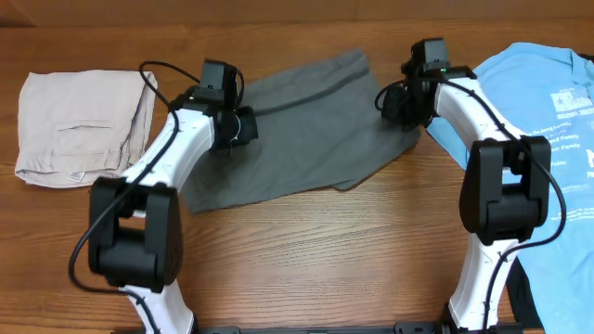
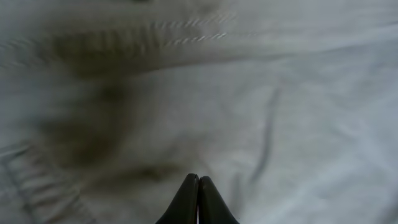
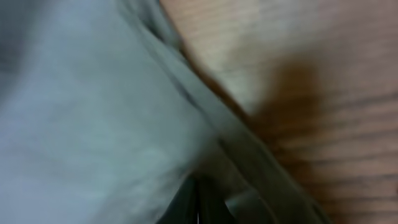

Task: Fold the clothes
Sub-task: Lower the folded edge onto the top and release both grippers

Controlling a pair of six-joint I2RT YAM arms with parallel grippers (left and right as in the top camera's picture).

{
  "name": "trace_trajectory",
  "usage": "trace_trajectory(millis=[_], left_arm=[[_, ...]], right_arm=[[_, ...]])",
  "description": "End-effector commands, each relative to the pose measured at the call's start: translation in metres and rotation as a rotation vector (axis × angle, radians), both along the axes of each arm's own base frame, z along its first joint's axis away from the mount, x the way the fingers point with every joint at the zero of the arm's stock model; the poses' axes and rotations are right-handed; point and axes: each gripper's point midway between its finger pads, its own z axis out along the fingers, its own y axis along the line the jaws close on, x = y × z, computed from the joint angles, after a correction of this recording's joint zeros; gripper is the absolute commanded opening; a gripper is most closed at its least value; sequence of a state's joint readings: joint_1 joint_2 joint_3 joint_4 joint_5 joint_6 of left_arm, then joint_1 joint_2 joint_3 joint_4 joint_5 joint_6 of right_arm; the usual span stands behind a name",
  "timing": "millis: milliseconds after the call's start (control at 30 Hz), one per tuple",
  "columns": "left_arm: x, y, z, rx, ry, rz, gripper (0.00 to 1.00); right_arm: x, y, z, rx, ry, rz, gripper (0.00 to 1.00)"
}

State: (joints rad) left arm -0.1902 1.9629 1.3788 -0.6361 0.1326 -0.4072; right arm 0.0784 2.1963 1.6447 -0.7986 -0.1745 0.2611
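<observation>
The left gripper is shut on the grey shorts, well in from their left edge. The right gripper is pinched tight on their right edge. The shorts lie flat in the middle of the table. Lift both sides evenly and slowly, so the cloth does not bunch up.

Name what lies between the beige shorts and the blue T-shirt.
The overhead view shows the dark grey shorts lying spread on the wood between the beige shorts and the blue T-shirt.

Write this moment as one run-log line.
left gripper: shut on dark grey woven shorts | right gripper: shut on shorts' edge | fold: not begun
</observation>
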Motion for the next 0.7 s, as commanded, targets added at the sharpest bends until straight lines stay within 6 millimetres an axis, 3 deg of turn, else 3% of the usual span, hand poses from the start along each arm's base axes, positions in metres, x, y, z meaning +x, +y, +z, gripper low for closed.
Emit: trace_trajectory(millis=[0, 133, 300, 400, 567, 667], left_arm=[[-0.009, -0.002, -0.031, 0.007, 0.071, -0.03, 0.04], [-0.015, 0.0, -0.042, 0.016, 0.11, -0.031, 0.04], [-0.013, -0.001, -0.035, 0.011, 0.095, -0.032, 0.04], [-0.015, -0.002, -0.035, 0.009, 0.097, -0.049, 0.04], [-0.018, -0.002, -0.036, 0.024, 0.1, -0.098, 0.04], [-0.02, -0.001, -0.036, 0.03, 0.105, -0.116, 0.04]], right_arm=[[-0.008, -0.009, -0.015, -0.046, 0.047, -0.01, 0.04], [-0.041, -0.012, -0.025, -0.052, 0.2, -0.047, 0.04], [-0.1, -0.017, -0.022, -0.072, 0.46, -0.147, 0.04], [-0.123, -0.016, -0.018, -0.093, 0.555, -0.154, 0.04], [-0.144, -0.009, -0.012, -0.123, 0.636, -0.15, 0.04], [-0.131, -0.006, -0.005, -0.126, 0.56, -0.135, 0.04]])
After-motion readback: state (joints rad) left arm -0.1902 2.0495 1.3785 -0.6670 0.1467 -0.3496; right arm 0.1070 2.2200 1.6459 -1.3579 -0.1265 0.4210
